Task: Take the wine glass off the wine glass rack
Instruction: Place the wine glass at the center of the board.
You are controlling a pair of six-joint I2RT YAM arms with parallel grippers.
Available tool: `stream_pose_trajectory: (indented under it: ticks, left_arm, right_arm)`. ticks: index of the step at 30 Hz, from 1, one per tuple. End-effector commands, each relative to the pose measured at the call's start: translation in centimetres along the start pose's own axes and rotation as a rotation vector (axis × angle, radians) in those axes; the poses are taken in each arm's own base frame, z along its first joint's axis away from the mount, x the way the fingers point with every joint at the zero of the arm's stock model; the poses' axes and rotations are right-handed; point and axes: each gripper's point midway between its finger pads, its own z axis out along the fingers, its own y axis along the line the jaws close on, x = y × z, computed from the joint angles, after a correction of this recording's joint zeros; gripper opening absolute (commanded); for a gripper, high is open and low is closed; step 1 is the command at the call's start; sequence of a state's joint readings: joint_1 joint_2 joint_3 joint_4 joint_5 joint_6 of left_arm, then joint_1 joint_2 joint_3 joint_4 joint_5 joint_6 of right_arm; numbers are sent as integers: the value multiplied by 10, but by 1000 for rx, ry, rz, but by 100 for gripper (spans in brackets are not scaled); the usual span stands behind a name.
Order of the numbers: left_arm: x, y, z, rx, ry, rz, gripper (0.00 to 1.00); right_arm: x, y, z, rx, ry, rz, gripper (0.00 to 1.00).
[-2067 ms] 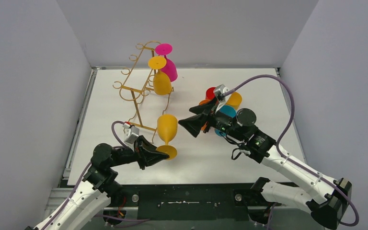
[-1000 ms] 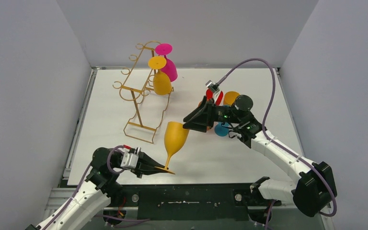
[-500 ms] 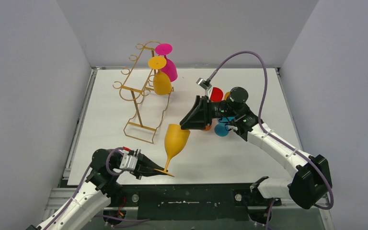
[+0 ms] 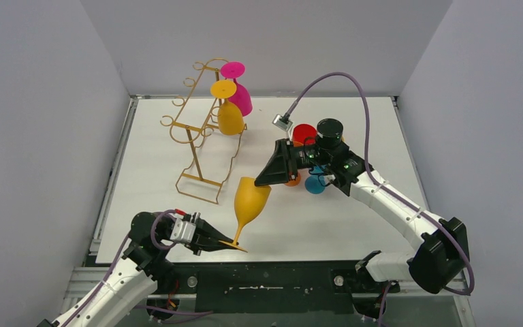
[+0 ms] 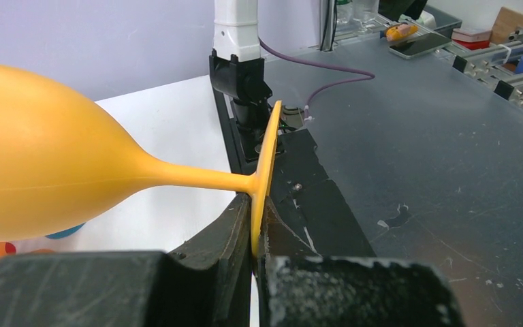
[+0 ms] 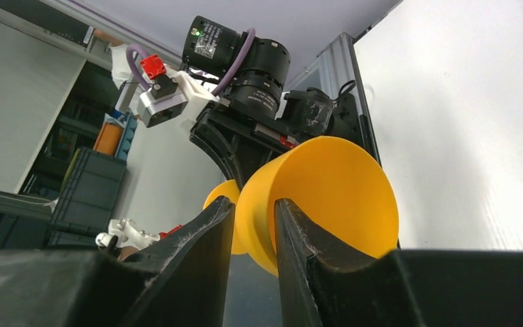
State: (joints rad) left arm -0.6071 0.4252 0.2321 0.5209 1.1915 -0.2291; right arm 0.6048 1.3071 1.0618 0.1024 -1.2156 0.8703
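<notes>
Handover is judged: the glass (image 4: 250, 195) is foot-clamped in left fingers (image 5: 228, 228); parted right fingers (image 6: 201, 235) at its rim should be closed.

A red glass (image 4: 304, 133), teal glass (image 4: 314, 185) and orange glass (image 4: 292, 180) cluster on the white table (image 4: 143, 163).

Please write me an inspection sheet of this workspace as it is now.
Surface: white table, no spill seen.
Job's things: gold wine glass rack upright, yellow glass and magenta glass hanging; held wine glass tilted, off the rack.
Clutter: red glass and blue glass by the right arm, partly hidden.
Grippers: left gripper shut on held glass's foot; right gripper open at its rim.
Cables: purple cable arches above the right arm.
Surroundings: grey walls.
</notes>
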Motion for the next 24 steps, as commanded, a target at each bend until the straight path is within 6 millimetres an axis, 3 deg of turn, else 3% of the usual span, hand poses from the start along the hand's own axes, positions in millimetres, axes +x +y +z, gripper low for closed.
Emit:
stream_pose_trajectory:
  ticks: [1,5,9,13,18,24]
  left_arm:
    - [-4,-4,1,33,-11,27,0]
    - [-2,-4,1,42,-5,12,0]
    - [-3,-4,2,45,-12,11,0]
    - [-4,-4,3,47,-18,4,0]
    - [-1,-4,2,40,-19,-19,0]
    - [2,-2,2,35,-13,-36,0]
  right_arm:
    - [-14,33,1,-74,1,6,30]
    - [-19,37,1,-62,1,22,33]
    - [-13,22,8,-16,37,60,39]
    - [-7,16,13,-4,74,85,35]
    - [-18,27,13,-39,81,48,29]
    - [-18,24,5,-64,113,74,34]
